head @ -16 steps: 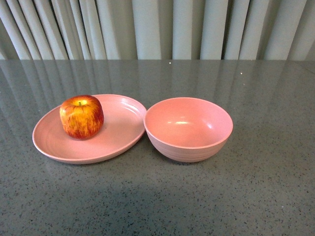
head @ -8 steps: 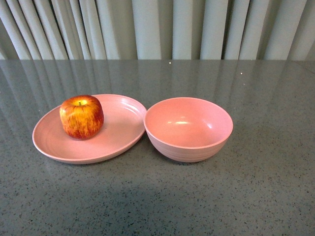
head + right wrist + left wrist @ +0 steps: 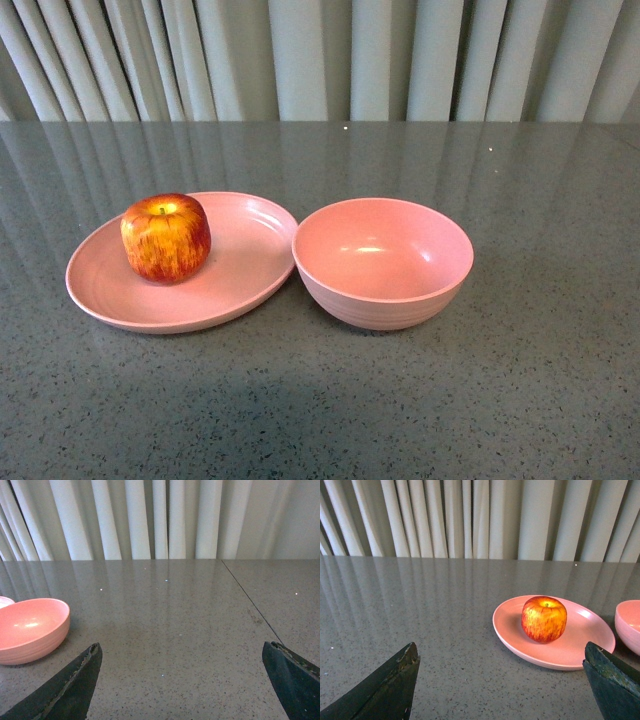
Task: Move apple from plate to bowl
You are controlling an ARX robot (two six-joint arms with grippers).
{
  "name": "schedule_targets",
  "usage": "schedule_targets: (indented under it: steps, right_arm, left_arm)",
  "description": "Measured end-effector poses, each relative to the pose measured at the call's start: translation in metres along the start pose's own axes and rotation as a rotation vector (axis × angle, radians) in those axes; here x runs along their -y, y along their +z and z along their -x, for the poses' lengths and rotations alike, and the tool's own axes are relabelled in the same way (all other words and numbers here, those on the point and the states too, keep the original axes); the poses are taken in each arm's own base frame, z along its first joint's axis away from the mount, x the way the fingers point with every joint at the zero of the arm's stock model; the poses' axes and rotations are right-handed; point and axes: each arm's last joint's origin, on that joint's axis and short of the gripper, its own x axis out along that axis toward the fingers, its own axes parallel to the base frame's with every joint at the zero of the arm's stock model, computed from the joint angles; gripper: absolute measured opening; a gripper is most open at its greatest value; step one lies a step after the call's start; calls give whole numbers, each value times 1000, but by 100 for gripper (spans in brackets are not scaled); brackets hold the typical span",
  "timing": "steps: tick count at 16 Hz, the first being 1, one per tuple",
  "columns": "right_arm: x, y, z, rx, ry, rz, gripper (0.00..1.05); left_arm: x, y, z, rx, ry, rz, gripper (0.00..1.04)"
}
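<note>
apple (image 3: 166,238): sitting stem-up on the plate (image 3: 240,275), off-centre toward roughly its 10 o'clock
bowl (image 3: 380,308): upright on the table (image 3: 500,400), at the plate's 3 o'clock; the rims are just beside each other, can't tell if they actually touch
left fingers (image 3: 395,685): spread wide, low over the table, apple and plate out in front
right fingers (image 3: 75,685): spread wide too, over bare table near the bowl
curtain (image 3: 320,60): pale pleats at 12 o'clock behind the table

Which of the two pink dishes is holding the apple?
The wide, shallow oval plate, left of the bowl in the front view; the apple sits on it. The deep round bowl is empty.
</note>
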Motion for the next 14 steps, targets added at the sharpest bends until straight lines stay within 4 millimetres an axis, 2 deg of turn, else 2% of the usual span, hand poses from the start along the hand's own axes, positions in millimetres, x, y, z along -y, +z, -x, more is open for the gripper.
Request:
schedule_targets:
  steps: [2, 3, 4, 5, 6, 7, 8, 9, 11, 14]
  right_arm:
    - [0, 0, 0, 0, 0, 0, 98]
    - [0, 0, 0, 0, -1, 0, 98]
    - [0, 0, 0, 1, 1, 1, 98]
    - [0, 0, 0, -2, 0, 0, 98]
    - [0, 0, 0, 0, 0, 0, 98]
    - [0, 0, 0, 0, 0, 0, 98]
    - [0, 0, 0, 0, 0, 1, 98]
    - [0, 0, 0, 0, 0, 0, 98]
    - [0, 0, 0, 0, 0, 1, 98]
    - [0, 0, 0, 0, 0, 0, 98]
  left_arm:
    - [0, -1, 1, -63, 28, 6, 98]
    - [2, -1, 0, -149, 57, 7, 98]
    - [3, 4, -9, -283, 126, 9, 98]
    - [5, 13, -19, -252, 114, 17, 98]
    - [9, 31, -35, -192, 55, 30, 98]
    - [19, 46, -61, -158, -32, 26, 98]
    - [38, 56, -104, -166, -187, -12, 98]
    - [50, 58, -131, -186, -255, -45, 98]
    - [60, 53, -157, -239, -310, -73, 98]
    - [69, 32, -200, -342, -305, -108, 98]
